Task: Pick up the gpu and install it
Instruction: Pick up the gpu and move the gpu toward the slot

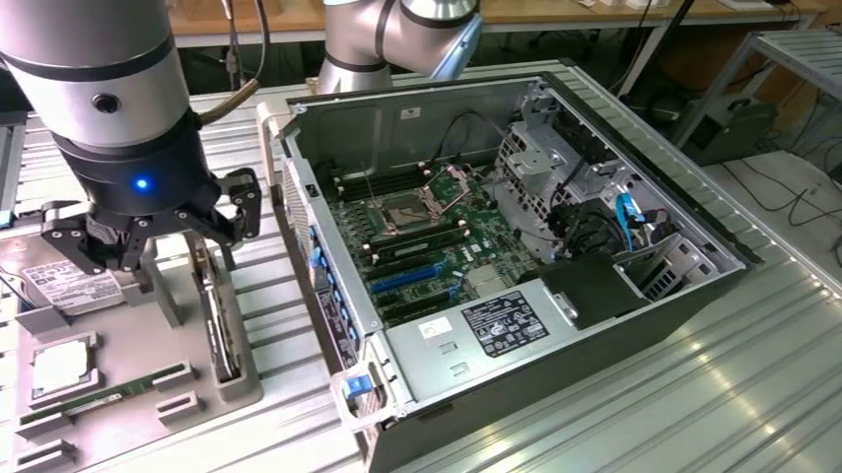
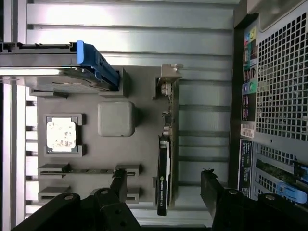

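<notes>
Poised over the tray at the exterior view's left, just beside the open case. With gripper spread wide and empty, one finger to each side of the gpu, touching neither face as far as can be told. Look for that gpu standing on edge in a holder on the tray side nearest the case, silvery bracket at one end; not lifted, not installed. Sharing the tray: drive, cpu, memory stick, none of them between the fingers.

Likely trouble from here, as judgement only:
- Could close off-centre and tip the card in the holder, given so thin a board and so wide a gap.
- Could clamp the holder instead of the card if lowered too far.
- Could snag the bracket when pulling up at a tilt.
- Could clip the case, so near at the exterior view's right, on the way across.
- Could seat crooked in the blue slots after a skewed grasp.
</notes>
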{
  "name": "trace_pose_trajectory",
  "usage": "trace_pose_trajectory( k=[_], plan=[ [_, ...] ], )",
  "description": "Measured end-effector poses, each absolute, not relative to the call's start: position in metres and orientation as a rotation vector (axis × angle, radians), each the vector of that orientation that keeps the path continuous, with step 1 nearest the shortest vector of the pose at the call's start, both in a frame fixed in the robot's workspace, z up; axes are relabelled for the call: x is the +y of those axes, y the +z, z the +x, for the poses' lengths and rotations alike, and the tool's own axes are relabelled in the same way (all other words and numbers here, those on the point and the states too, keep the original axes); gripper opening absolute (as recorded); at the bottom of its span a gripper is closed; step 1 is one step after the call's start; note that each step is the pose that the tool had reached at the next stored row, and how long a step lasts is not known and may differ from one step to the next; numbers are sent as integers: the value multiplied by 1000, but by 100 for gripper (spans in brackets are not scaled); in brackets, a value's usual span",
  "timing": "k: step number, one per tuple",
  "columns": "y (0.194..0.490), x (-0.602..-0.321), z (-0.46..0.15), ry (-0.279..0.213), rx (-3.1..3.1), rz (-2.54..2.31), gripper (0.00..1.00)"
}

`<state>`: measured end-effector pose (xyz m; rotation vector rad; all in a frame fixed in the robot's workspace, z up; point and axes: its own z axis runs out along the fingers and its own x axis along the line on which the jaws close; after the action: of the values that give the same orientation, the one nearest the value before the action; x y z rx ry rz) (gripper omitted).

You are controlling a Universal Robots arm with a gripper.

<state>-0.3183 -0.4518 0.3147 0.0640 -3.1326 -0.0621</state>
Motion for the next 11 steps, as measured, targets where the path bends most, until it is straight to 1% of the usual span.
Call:
trace_pose_trajectory(
  k=[11],
  plan=[
    [288,-450,-318,-62,-3131,114,72]
  ],
)
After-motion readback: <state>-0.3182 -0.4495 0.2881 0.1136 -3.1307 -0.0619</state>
